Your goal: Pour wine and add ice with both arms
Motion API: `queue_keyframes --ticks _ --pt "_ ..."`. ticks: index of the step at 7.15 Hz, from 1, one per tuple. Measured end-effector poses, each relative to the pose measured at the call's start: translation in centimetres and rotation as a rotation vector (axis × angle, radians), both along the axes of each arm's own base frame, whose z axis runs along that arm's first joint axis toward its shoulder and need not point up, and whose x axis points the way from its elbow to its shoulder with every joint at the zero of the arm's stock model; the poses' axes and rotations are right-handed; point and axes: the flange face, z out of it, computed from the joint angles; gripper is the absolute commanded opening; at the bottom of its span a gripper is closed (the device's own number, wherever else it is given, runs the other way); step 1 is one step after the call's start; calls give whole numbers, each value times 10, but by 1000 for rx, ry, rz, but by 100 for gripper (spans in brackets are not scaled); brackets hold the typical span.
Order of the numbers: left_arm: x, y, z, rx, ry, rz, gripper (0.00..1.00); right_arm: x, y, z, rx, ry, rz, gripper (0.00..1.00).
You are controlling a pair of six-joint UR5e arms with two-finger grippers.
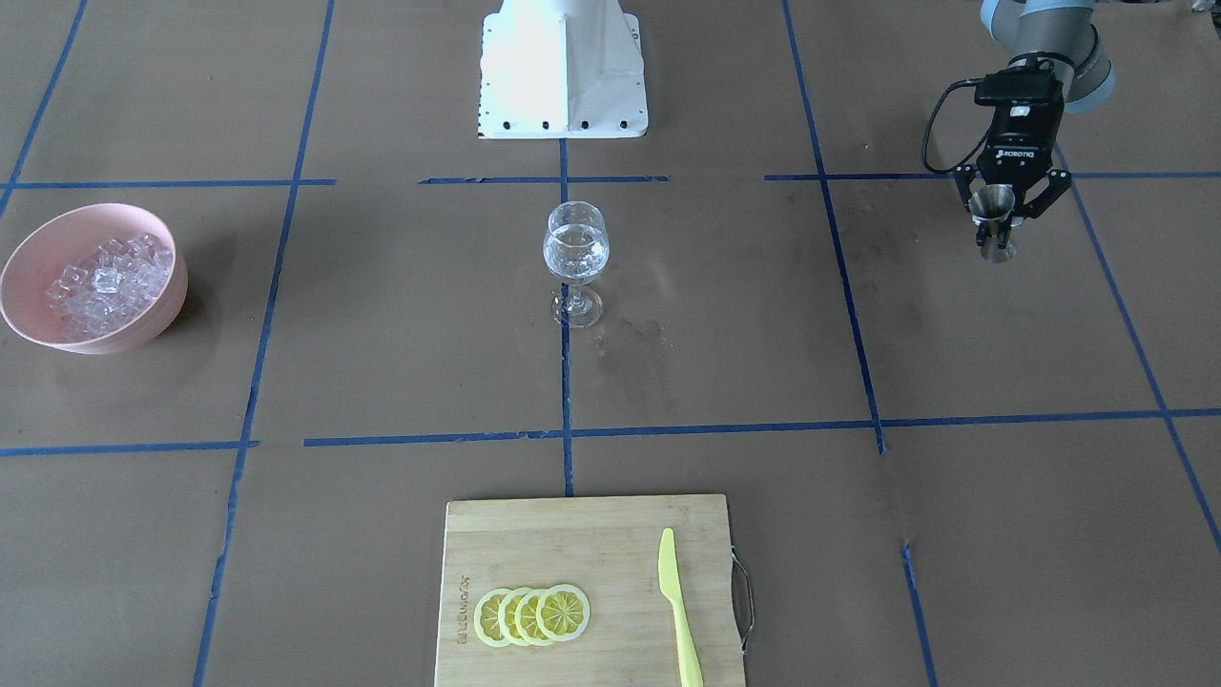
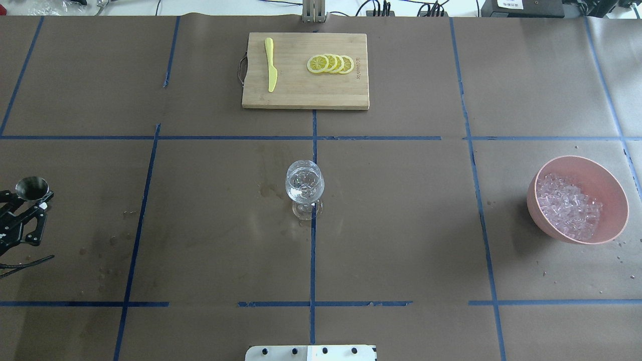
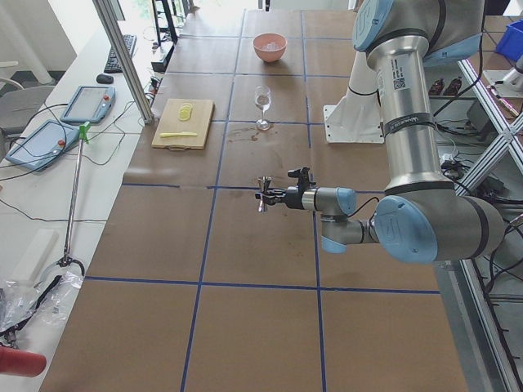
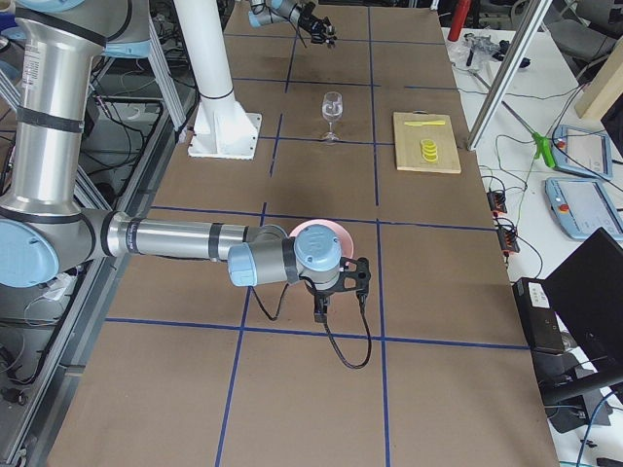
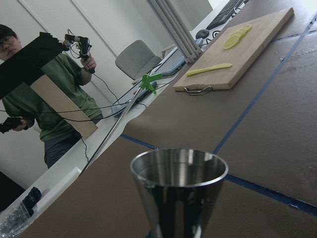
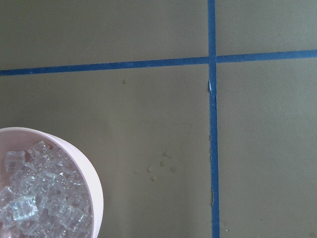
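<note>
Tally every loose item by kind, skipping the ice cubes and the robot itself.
wine glass: 1
pink bowl: 1
cutting board: 1
knife: 1
lemon slices: 4
metal jigger: 1
Total: 9

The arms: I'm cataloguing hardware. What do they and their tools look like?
Both the left arm and right arm are silver-grey tubes with pale blue joint caps. The left tool is black, two-fingered, with white ROBOTIQ lettering and a black cable looping beside it. The right tool is also black, with a black cable.
</note>
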Motion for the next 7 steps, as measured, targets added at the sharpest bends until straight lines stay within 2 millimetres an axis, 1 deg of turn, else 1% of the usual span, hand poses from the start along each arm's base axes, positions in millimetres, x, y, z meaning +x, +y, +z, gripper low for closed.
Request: queue_keyframes --ticks 1,2,3,4,6,7 --pt "-1 1 11 -60 100 -4 0 0 0 0 0 0 0 100" --pt "2 2 18 -105 179 -6 0 0 0 0 1 0 0 100" --pt "10 0 19 -135 245 -7 0 0 0 -1 1 -1 0 100" --pt "22 -2 18 -165 316 -10 0 0 0 -1 2 -1 0 100" --pt "46 -10 23 -185 381 -52 0 0 0 -2 3 -2 0 100" --pt "54 -13 22 -182 393 -71 0 0 0 -2 3 -2 0 100"
